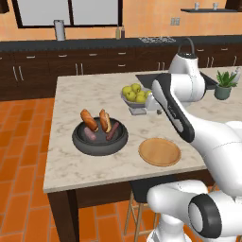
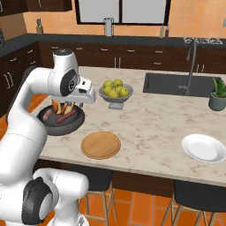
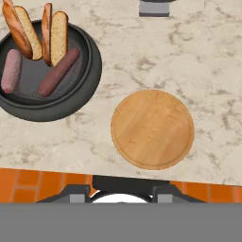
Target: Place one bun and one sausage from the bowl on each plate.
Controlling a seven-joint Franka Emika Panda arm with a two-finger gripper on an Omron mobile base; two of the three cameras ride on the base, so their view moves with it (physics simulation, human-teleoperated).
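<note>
On the marble bench [image 1: 75, 165], the dark bowl [image 3: 90, 75] holds both buns [image 3: 57, 35], leaning upright side by side, and both sausages, the dark one [image 3: 59, 72] and the pinkish one [image 3: 11, 71]. In the hand view the empty wooden plate [image 3: 152, 128] lies near the bowl at its four o'clock. The white plate [image 2: 204, 148] sits well apart. The pincer is released.
</note>
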